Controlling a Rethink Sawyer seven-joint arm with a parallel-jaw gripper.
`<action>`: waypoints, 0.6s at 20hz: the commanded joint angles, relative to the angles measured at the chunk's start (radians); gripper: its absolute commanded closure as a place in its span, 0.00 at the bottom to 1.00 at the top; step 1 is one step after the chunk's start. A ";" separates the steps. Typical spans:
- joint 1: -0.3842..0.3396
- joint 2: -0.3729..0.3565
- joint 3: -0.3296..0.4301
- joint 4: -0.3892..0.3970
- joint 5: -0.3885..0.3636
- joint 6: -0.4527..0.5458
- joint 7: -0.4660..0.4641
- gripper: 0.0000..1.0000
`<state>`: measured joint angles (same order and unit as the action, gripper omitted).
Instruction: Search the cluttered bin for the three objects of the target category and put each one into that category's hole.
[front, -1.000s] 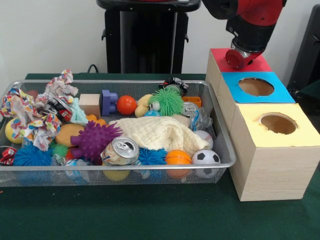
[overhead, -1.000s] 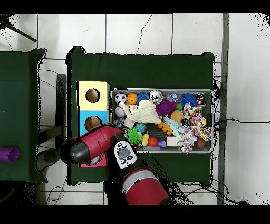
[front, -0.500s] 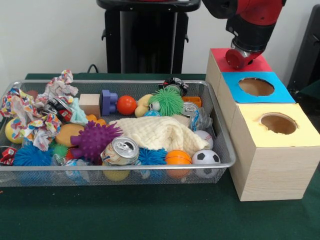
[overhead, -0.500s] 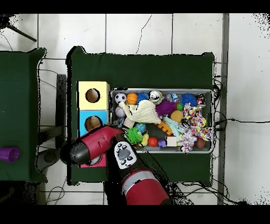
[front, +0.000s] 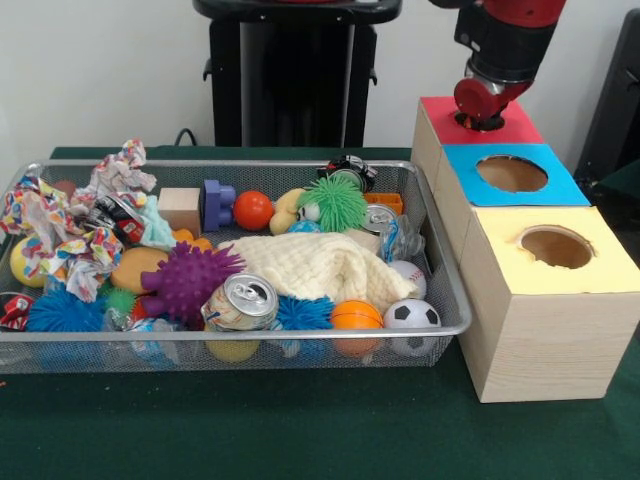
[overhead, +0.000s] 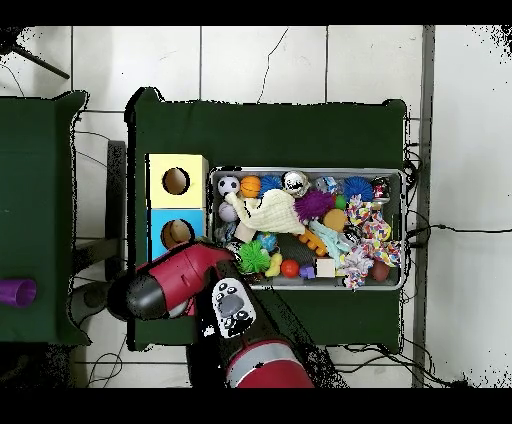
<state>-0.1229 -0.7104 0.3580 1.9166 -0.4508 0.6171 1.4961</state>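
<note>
The green table (front: 300, 430) holds a wire bin (front: 440, 290) crammed with toys, cloth and cans. Beside it stand three wooden boxes, the red box (front: 500, 128) farthest back. The red arm (front: 505, 40) hangs over that box's hole; I cannot tell how its gripper (front: 478, 100) is set. A soda can (front: 241, 301) lies near the bin's front.

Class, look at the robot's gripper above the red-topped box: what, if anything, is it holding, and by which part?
It cannot be told: the gripper hangs over the red-topped box, and neither view shows its tips or anything held.
</note>
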 joint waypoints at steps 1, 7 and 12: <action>-0.012 -0.123 0.018 -0.083 0.025 0.067 0.050 0.00; -0.014 -0.106 0.016 -0.081 0.013 0.041 0.052 0.00; -0.026 -0.098 0.029 -0.077 0.014 0.025 0.038 0.00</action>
<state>-0.1056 -0.7767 0.3579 1.9317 -0.4387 0.6559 1.4961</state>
